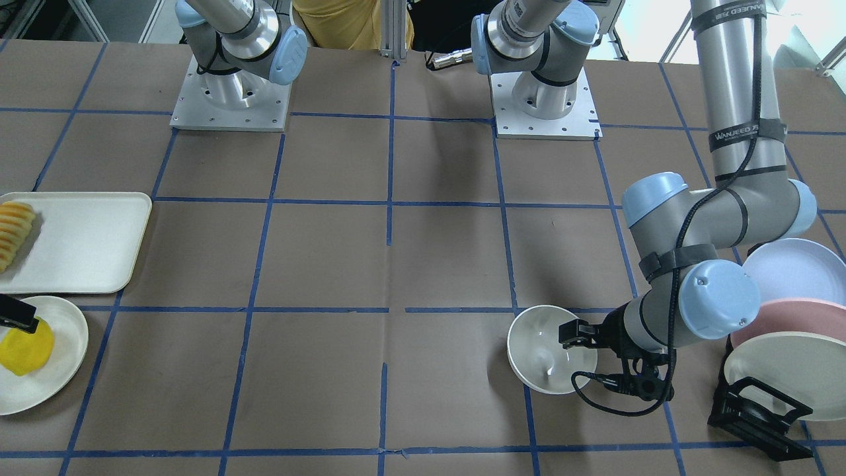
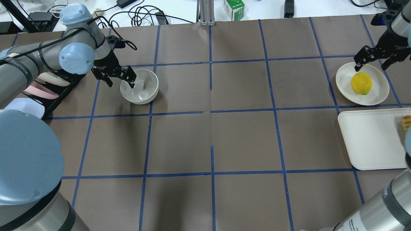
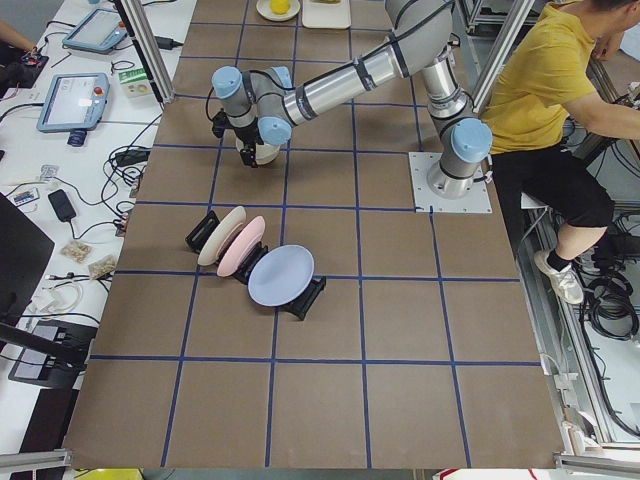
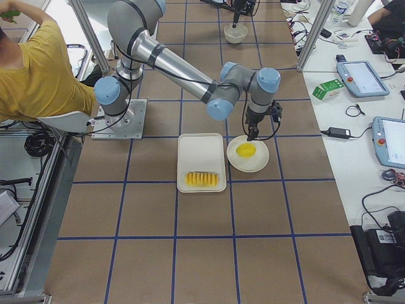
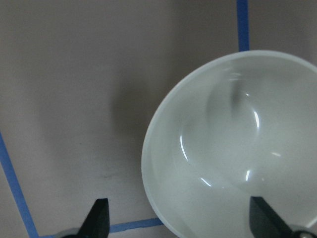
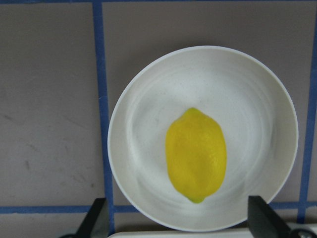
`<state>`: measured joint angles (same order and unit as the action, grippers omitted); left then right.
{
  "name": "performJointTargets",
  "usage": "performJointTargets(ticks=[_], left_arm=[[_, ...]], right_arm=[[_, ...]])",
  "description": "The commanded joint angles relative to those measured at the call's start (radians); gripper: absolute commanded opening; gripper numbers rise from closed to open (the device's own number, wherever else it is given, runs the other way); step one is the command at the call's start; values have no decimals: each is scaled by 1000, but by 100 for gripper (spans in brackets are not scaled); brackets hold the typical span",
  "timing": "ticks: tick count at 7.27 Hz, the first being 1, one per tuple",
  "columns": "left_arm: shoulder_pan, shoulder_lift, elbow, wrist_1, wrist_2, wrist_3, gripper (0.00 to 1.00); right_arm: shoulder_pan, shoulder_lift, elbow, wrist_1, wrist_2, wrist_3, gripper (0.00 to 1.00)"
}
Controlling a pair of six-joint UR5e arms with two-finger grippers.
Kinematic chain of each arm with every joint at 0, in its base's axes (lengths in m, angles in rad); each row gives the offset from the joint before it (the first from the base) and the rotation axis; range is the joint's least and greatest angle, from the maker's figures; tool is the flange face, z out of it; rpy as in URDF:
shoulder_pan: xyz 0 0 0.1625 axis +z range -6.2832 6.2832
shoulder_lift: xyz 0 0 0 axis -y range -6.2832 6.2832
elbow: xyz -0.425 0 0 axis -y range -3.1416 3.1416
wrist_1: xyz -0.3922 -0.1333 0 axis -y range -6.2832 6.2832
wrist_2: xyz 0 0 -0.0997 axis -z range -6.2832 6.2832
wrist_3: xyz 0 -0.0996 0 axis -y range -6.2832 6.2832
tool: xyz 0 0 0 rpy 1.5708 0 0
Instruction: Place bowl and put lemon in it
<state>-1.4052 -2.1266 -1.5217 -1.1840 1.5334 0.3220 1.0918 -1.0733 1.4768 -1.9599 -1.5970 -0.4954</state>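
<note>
The off-white bowl (image 2: 140,87) stands upright on the brown table; it also shows in the front view (image 1: 550,350) and fills the left wrist view (image 5: 233,148). My left gripper (image 2: 118,78) is open, its jaws straddling the bowl's near rim, one finger over the inside and one outside. The yellow lemon (image 2: 361,83) lies on a flat cream plate (image 2: 379,94) at the far right. My right gripper (image 2: 371,62) is open and empty, hovering above the plate just beyond the lemon. The right wrist view shows the lemon (image 6: 195,153) centred ahead of the open fingers.
A rectangular cream tray (image 2: 369,138) with sliced striped food (image 1: 14,231) lies beside the lemon's plate. A black rack with several upright plates (image 1: 786,311) stands close to my left arm. A person in a yellow shirt (image 3: 560,90) sits behind the robot bases.
</note>
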Motion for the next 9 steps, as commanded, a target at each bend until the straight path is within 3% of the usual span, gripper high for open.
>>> performJointTargets(ticks=[1,2,3,6,7,8,9], left_arm=[[6,-18,-26,27,-44,-17,83],[6,-19,-60,91,-44,-15,46],[6,-22,-75,146,-47,-20,0],[9,-7,-61,136,-45,-35,0],[9,10,-58,109,-45,-47,0],[11,22,-57,100,-61,-47,0],[8,36,-57,84,-84,-54,0]], right_arm=[[-4,81,5,-77,0,-14,100],[-4,91,4,-79,-3,-18,100],[-4,98,8,-82,-18,-28,100],[-4,119,10,-79,-105,-110,100],[-4,127,10,-76,-97,-111,100],[-6,128,10,-67,-94,-104,82],[-6,127,10,-62,-97,-100,24]])
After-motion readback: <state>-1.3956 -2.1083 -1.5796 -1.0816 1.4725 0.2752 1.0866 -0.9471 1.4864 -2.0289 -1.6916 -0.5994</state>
